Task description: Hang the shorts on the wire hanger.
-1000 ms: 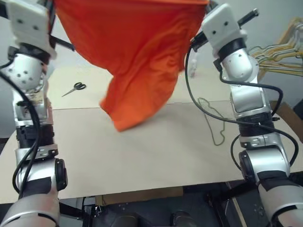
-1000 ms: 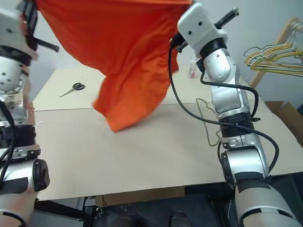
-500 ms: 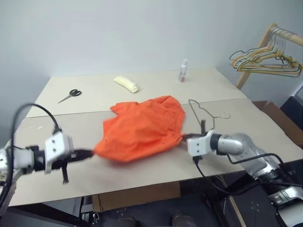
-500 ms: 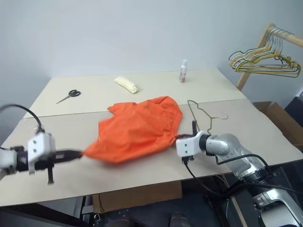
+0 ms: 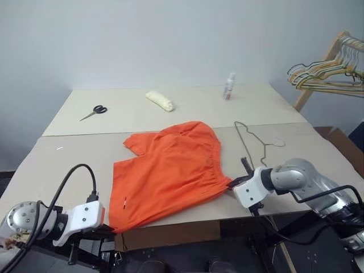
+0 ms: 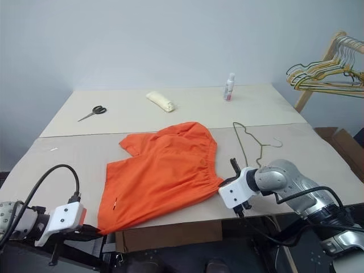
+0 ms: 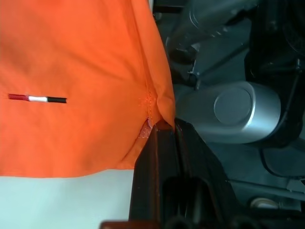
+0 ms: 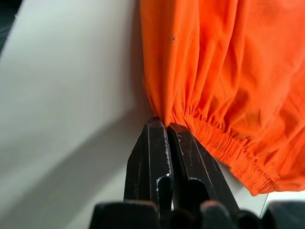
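The bright orange shorts [image 5: 170,170] lie spread flat on the near half of the table [image 5: 74,159], with the gathered waistband toward the right. My left gripper [image 5: 112,229] is at the table's front edge, shut on the shorts' near left corner [image 7: 155,102]. My right gripper [image 5: 230,185] is shut on the right end of the elastic waistband [image 8: 214,136]. The wire hanger [image 5: 253,139] lies on the table just right of the shorts, apart from both grippers.
At the back of the table lie scissors [image 5: 94,112], a pale yellow rolled cloth [image 5: 160,100] and a small bottle [image 5: 230,86]. A wooden rack with bunched hangers [image 5: 324,74] stands at the far right, with a cardboard box [image 5: 341,142] beside the table.
Both arms came down from holding the shorts high in the air. The shorts dropped onto the table and were drawn flat toward the front edge. The camera view also shifted.
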`<action>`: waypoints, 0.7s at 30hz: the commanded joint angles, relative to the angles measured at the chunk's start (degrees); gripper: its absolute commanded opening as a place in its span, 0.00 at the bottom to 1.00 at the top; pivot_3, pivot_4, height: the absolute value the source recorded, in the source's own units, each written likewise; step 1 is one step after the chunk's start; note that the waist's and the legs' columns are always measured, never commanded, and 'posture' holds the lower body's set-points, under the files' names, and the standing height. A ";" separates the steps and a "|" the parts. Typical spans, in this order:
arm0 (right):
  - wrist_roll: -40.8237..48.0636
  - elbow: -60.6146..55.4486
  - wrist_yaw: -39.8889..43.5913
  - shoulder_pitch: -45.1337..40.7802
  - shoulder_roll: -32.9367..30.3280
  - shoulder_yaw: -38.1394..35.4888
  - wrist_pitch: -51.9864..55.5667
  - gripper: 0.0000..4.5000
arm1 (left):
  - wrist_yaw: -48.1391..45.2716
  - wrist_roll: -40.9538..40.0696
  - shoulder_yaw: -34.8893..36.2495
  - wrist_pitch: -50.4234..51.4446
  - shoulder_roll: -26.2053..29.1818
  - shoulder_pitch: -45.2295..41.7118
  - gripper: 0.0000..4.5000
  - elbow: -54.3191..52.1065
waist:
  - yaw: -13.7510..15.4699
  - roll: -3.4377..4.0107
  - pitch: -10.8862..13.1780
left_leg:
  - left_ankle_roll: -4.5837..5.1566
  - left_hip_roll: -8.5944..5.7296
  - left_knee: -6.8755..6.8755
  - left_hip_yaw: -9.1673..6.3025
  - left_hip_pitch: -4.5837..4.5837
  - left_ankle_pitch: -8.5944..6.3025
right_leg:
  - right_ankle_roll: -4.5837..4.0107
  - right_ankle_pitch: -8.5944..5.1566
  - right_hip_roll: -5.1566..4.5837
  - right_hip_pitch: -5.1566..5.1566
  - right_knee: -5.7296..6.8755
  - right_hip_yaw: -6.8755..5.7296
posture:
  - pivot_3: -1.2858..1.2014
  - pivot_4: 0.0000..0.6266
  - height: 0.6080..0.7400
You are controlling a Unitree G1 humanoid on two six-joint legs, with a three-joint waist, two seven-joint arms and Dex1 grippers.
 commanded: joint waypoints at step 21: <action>18.20 -4.31 -10.01 -0.58 5.14 -21.53 46.73 0.97 | 0.22 -19.50 11.11 3.87 -9.43 -12.33 0.99 -2.39 | 0.92 -0.01 0.00 | -0.02 0.06 0.03 -0.13 -0.06 -0.01 | -0.03 0.01 -0.02 0.00 -0.04 -0.12 | 0.57 0.00 1.00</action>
